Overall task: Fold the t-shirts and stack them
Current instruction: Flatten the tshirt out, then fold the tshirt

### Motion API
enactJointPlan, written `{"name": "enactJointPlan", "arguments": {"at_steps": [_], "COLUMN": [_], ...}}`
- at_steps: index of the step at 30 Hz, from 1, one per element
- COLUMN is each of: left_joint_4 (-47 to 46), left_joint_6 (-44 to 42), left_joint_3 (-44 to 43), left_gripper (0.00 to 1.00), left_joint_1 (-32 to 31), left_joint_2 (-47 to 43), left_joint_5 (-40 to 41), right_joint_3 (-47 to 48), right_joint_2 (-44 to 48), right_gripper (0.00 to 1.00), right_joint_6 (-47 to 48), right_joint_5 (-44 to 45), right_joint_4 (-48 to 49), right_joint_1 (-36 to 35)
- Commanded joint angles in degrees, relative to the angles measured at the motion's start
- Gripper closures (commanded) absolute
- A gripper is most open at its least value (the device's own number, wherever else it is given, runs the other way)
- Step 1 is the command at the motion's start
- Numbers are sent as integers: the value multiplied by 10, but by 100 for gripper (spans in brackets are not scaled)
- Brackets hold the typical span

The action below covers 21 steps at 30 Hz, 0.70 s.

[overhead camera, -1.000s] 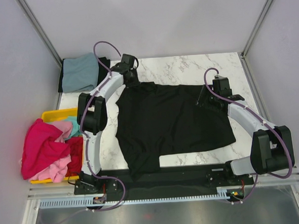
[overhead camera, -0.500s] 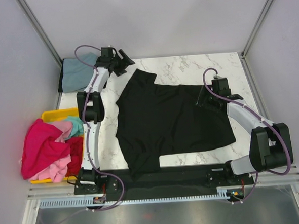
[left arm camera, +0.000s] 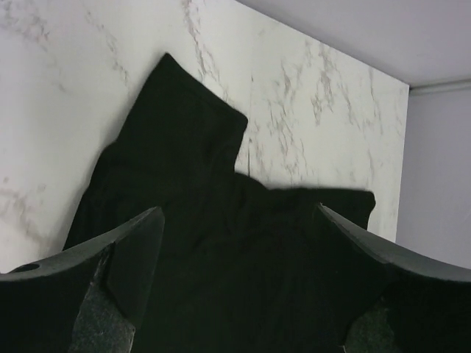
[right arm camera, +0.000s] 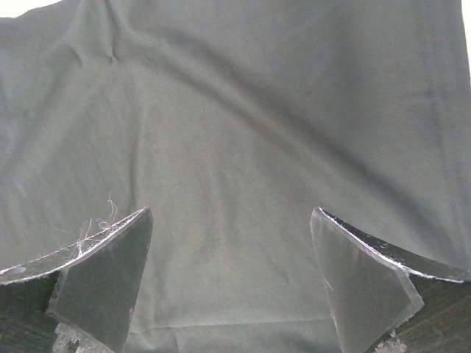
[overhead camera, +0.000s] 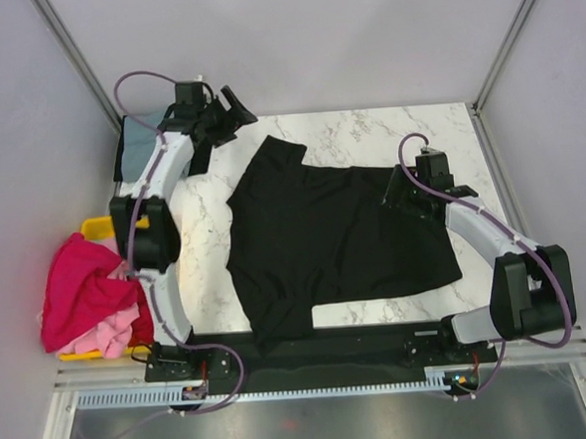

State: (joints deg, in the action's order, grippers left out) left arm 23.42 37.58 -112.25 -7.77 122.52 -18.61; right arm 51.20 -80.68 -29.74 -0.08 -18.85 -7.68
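T-shirts lie in three places in the overhead view. At the far left a soft heap spills over a yellow plastic bin (overhead camera: pixel 96 228), with a crumpled magenta shirt (overhead camera: pixel 73 288) on top and a paler pink one (overhead camera: pixel 106 335) bunched below it toward the lower left. In the upper left corner a folded grey-blue shirt (overhead camera: pixel 134 148) shows partly behind the white left arm (overhead camera: pixel 156 183).

Just right of that, the left gripper (overhead camera: pixel 236 108) hangs over the upper left part of the white, grey-veined marble table (overhead camera: pixel 367 135), beyond the tip of a sleeve and apart from it. In its wrist view the two dark wedge-shaped fingers (left arm camera: pixel 132 257) stand wide, with nothing between them.

The large black shirt (overhead camera: pixel 324 237) is spread flat across the middle of the table. It is matte and smooth with a few shallow creases. One short sleeve points to the upper left, and a narrower part reaches down to the dark strip at the bottom edge of the table.

The right gripper (overhead camera: pixel 398 195) sits at the upper right edge of this shirt. Its wrist view is filled with dark, softly wrinkled cloth, and its flat, pale-edged fingers (right arm camera: pixel 110 272) are spread wide, one carrying a few stray threads. No cloth is pinched between them. Whether their tips touch the fabric cannot be told.
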Motion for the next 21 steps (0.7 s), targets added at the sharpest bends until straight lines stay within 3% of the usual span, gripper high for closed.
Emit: {"name": "enactJointPlan", "arguments": {"at_steps": [1,2,7,11,15,16,19,21], "left_joint_4": [62,69,142,231,304,312,346,348], "left_joint_6": [-90,-99,-113,-40,137,171,298,378], "left_joint_3": [131,216,429,575,670,685,731,745], "left_gripper": [11,12,12,13,16,16,17,17], "left_joint_1": [-22,-31,-109,-240,-390,-456,-579,-636], "left_joint_2": [-214,-249,-433,-561,-692,-706,-729,-719], "left_joint_5": [59,76,148,200,198,202,230,238], "right_joint_3": [-6,-16,-63,-74,-95,-97,-104,-105], "right_joint_2": [61,75,164,192,228,231,235,235], "right_gripper": [3,3,2,2,2,2,2,2], "right_joint_6": [-16,-18,-36,-39,-43,-45,-48,-50], "right_joint_5": [49,65,93,83,75,72,61,55], "right_joint_4": [8,8,-17,-43,-54,-55,-57,-57], "right_joint_1": [-7,-9,-16,-33,-37,-38,-39,-39]}}
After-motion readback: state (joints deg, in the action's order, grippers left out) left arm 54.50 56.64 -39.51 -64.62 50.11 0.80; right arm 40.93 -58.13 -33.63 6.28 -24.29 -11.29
